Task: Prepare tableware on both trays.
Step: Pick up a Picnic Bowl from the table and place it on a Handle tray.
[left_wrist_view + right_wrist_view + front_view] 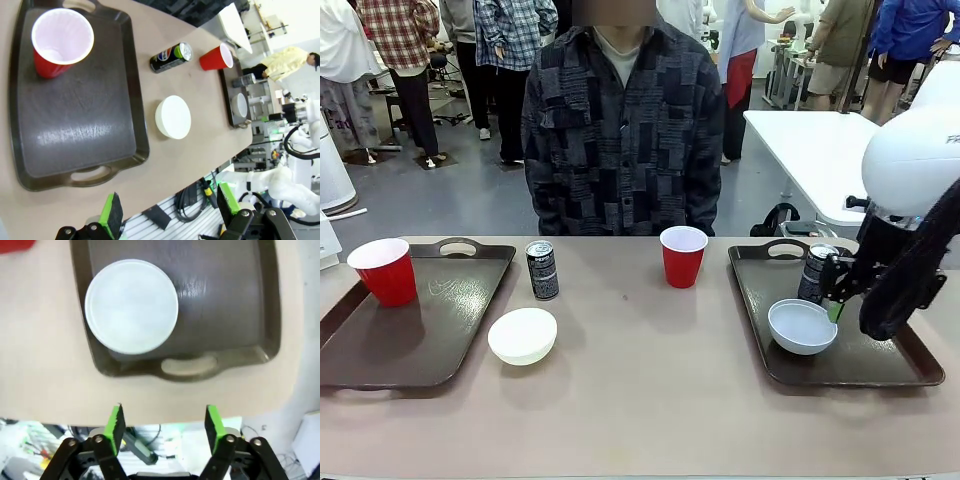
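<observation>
On the left tray (420,330) stands a red cup (385,270). A dark can (542,270) and a white bowl (522,335) rest on the tabletop just right of that tray, and a second red cup (682,256) stands mid-table. The right tray (865,350) holds a white bowl (802,326) and a can (815,272). My right gripper (835,295) hovers by that can, near the bowl (131,306), open and empty (164,422). High off the near side of the left tray (75,120), my left gripper (169,205) is open and holds nothing.
A person in a dark patchwork shirt (620,130) stands at the far edge of the table, hands out of sight. A white table (815,150) stands behind on the right. Tabletop lies between the trays.
</observation>
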Available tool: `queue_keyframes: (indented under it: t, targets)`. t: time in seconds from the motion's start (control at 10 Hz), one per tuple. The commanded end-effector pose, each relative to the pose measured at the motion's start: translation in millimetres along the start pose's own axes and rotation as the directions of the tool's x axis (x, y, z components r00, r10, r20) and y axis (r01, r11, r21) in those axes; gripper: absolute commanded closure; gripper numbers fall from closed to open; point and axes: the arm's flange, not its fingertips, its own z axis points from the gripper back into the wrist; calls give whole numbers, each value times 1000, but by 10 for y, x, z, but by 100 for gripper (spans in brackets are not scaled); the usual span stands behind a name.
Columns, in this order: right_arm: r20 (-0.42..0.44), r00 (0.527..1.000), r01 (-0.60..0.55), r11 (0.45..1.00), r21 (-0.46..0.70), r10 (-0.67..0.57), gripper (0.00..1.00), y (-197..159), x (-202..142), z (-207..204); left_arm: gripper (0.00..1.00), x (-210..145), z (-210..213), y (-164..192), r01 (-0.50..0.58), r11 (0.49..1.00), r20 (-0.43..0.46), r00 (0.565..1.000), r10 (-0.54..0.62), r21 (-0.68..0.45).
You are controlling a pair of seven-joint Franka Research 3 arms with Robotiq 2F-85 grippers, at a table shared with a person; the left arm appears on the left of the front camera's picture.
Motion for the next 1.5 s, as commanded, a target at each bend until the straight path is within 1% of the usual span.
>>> queue_keyframes:
  t: [0.0,0.2,0.3,0.4,1.4]
  targets:
    - [0,999,-52,998,-27,52,0,-22,-240,177,0,-20,-8,9,6,1000,6,1000,-5,-7]
    - [13,998,-65,997,-47,66,0,10,-397,362,0,-20,-8,9,6,1000,6,1000,-5,-7]
    - [29,996,-80,996,-40,82,0,2,-400,396,0,-20,-8,9,6,1000,6,1000,-5,-7]
    - [6,999,-43,999,-29,43,0,5,-334,305,0,-20,-8,9,6,1000,6,1000,-5,-7]
    - [2,999,-50,998,-35,50,0,1,-366,323,0,0,0,0,0,1000,0,1000,0,0]
